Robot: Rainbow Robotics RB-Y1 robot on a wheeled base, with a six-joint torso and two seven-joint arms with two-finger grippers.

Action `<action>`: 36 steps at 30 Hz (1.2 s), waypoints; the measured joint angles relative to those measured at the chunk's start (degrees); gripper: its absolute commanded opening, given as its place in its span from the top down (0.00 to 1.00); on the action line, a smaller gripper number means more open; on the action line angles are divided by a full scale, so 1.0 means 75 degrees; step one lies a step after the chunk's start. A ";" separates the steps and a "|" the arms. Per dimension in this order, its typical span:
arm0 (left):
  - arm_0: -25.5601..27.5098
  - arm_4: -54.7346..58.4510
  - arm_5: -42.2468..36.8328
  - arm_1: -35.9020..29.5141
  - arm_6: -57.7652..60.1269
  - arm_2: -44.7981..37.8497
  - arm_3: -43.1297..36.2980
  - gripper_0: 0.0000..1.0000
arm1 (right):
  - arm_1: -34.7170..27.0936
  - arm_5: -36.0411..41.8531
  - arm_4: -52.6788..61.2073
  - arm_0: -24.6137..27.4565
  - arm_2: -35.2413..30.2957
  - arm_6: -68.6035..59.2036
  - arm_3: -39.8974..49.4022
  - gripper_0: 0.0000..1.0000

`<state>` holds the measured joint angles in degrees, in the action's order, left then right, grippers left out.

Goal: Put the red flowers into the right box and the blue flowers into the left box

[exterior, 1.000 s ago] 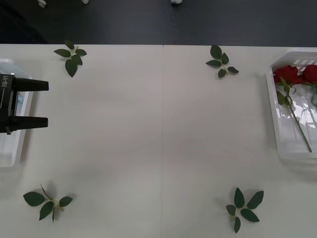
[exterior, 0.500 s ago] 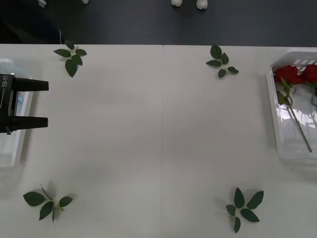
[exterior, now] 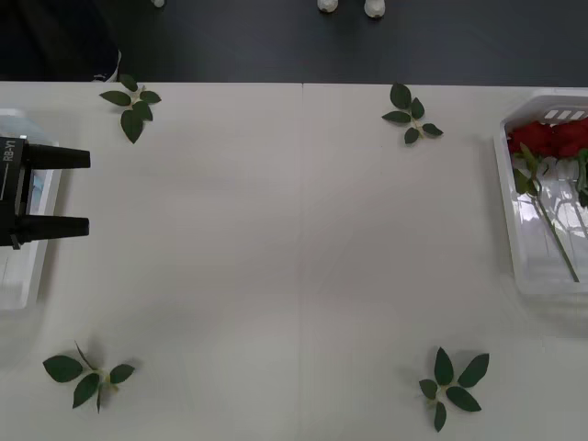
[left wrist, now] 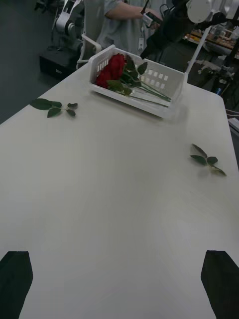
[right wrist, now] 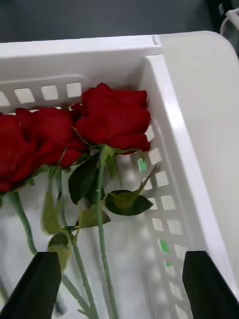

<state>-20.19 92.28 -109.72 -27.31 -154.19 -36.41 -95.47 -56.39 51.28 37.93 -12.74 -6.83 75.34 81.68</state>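
The left gripper [exterior: 78, 192] was at the left edge of the table [exterior: 294, 257], above the left box [exterior: 28, 285], and its two black fingers stood apart with nothing between them. In the left wrist view the same fingers [left wrist: 15, 279] were at the two corners, wide apart, over bare table top. The left box was a white tray at the far left of the table; the gripper body covered most of it, so I could not tell what lay inside.

The right box [exterior: 508, 197] stood at the right edge of the table, toward the far side. The red flowers [exterior: 537, 140] lay inside it, their blooms at the far, slotted end and their green stems running toward the near end. In the right wrist view three blooms [right wrist: 114, 117] lay side by side against the slotted wall of the tray [right wrist: 169, 124]. The right gripper [right wrist: 119, 286] hovered over the inside of this box, with its black fingers spread apart and empty, above the stems.

Four green leaf sprigs lay on the table: one far left [exterior: 131, 103], one far right of centre [exterior: 410, 117], one near left [exterior: 84, 375] and one near right [exterior: 452, 384]. All were well apart from both boxes.
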 measured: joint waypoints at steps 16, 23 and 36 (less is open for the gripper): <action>0.0000 0.0000 0.0000 0.0000 0.0000 0.0000 0.0001 0.00 | 0.0000 0.3525 0.2546 0.0002 -0.1922 0.0288 0.2504 0.28; 0.0000 0.0000 0.0000 0.0000 0.0000 0.0000 0.0001 0.00 | 0.0155 0.4093 0.3989 0.0002 -0.1771 0.4028 0.2936 0.28; 0.0000 0.0000 0.0000 0.0000 0.0000 0.0001 0.0001 0.00 | 0.1772 0.4301 0.6263 0.0885 -0.1916 0.7981 0.4673 0.28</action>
<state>-20.19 92.28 -109.72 -27.31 -154.19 -36.41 -95.46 -43.10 83.54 84.90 -6.10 -21.20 135.20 116.73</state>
